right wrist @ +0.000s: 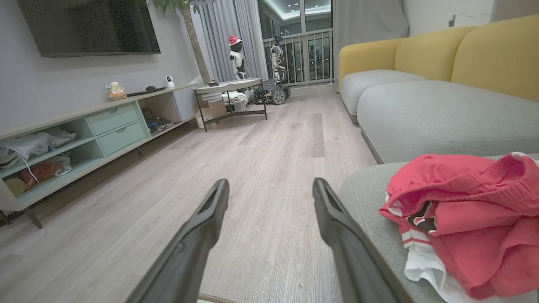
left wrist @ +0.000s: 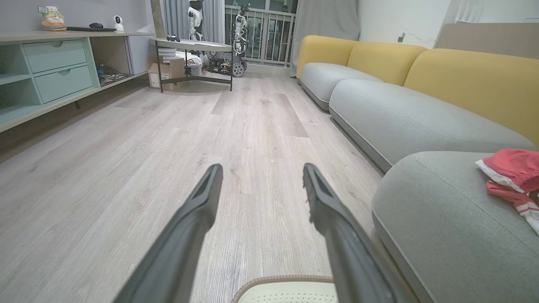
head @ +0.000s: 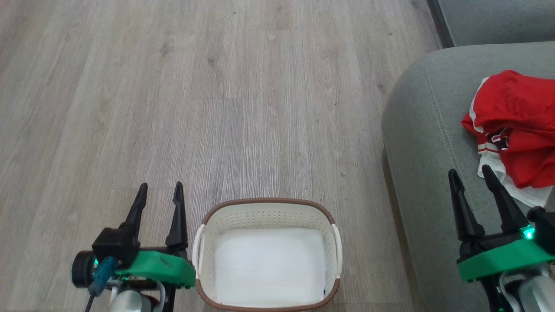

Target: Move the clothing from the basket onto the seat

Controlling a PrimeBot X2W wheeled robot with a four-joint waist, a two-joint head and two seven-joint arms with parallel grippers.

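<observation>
Head view: clothing point(head: 516, 125) on seat point(head: 425, 121) at 3 o'clock, basket point(head: 269, 201) empty, so left claw point(head: 159, 190) and right claw point(head: 470, 175) gape, unladen

The head view is bright and evenly lit, with sharp grain on the pale grey wood-look floor point(head: 217, 108). The inside of the small cream-white perforated plastic basket point(head: 264, 216) is overexposed, so its bottom is a flat white patch. A soft shadow lies along the foot of the large grey-green fabric seat point(head: 425, 130). In both wrist views the wide lens bends the room at the edges, and the long dark fingers point(right wrist: 189, 252) blur near the bottom edge. The bright red fabric clothing point(right wrist: 463, 202) looks paler there, almost pink. A cool strip of ceiling light point(right wrist: 290, 5) glows at the top.
</observation>
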